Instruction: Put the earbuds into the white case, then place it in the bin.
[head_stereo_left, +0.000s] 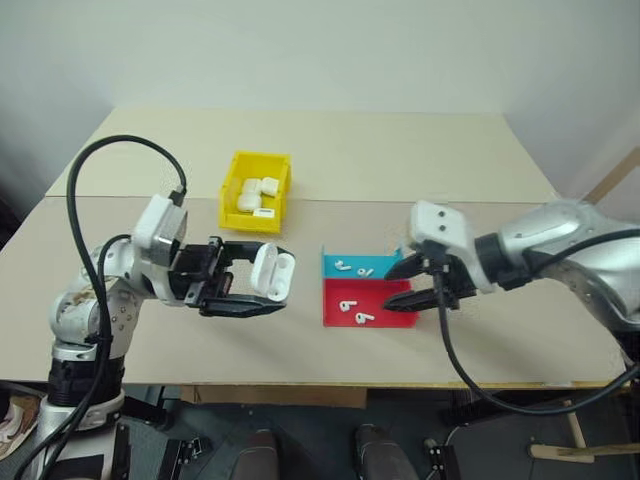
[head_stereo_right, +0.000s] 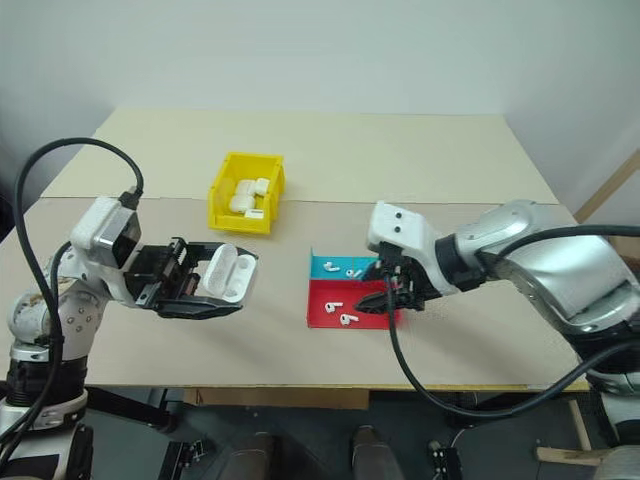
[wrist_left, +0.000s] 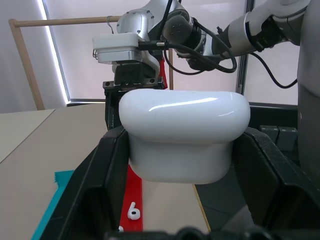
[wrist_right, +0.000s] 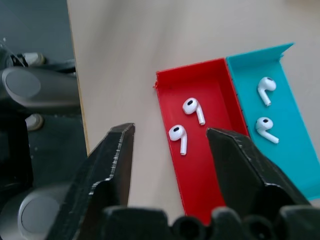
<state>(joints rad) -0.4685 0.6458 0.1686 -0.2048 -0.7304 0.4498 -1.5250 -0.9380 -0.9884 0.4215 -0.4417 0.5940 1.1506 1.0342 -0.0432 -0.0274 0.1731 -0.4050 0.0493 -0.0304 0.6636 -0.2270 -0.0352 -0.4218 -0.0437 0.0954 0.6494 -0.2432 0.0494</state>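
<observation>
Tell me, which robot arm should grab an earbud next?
Probably the right. The right gripper hangs open over the earbuds in the red tray, while the left gripper is busy holding the white case.

Both arms are silver-grey metal with rounded joint housings. Each wrist carries a white rectangular camera module. The left gripper (head_stereo_left: 262, 292) and right gripper (head_stereo_left: 400, 287) have black plastic jaws with finely ridged inner edges. Thick black cables loop from each wrist module.

The right gripper (head_stereo_right: 385, 288) hides part of the tray (head_stereo_right: 318, 312); the bin's (head_stereo_left: 232, 190) contents are indistinct.
</observation>
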